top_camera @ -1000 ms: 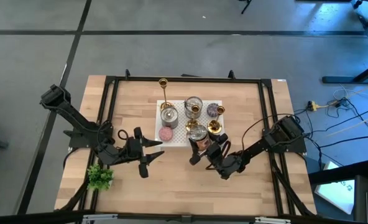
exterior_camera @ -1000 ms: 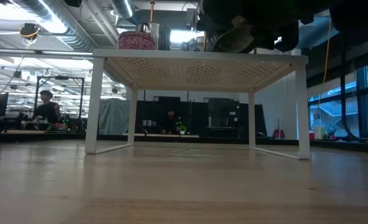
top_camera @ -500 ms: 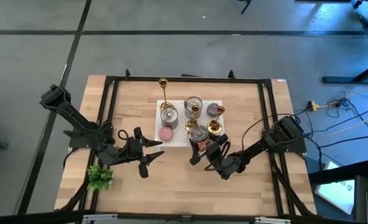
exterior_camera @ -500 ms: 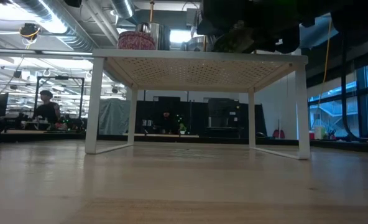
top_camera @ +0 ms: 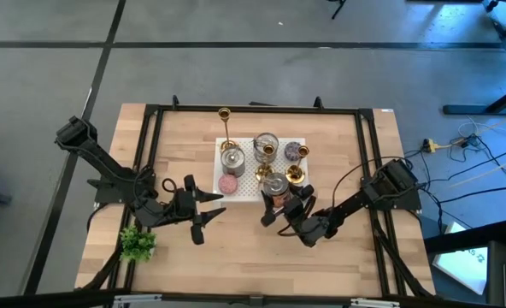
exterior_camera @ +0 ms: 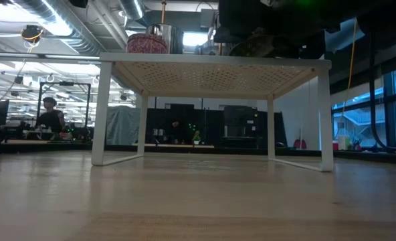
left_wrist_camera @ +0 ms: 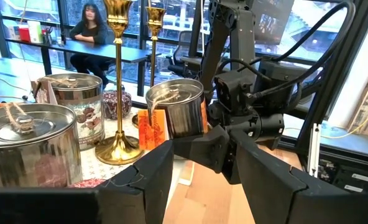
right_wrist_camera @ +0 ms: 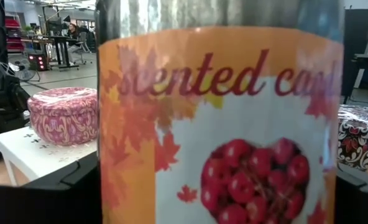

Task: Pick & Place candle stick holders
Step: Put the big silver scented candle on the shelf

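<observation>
Candle stick holders (top_camera: 226, 128) stand upright on our white rack (top_camera: 244, 190) among silver tins. Our right gripper (top_camera: 280, 210) sits spread wide around the orange-labelled tin (right_wrist_camera: 221, 124) at the rack's near edge. Our left gripper (top_camera: 203, 208) waits beside the rack, part-spread, holding nothing.

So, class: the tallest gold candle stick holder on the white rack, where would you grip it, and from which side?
Probably its bare stem, about halfway up. The tallest candle stick holder stands upright, and a silver tin crowds its flared base, so fingers fit only higher up. Come level from the rack's left side, where the left gripper waits.
</observation>
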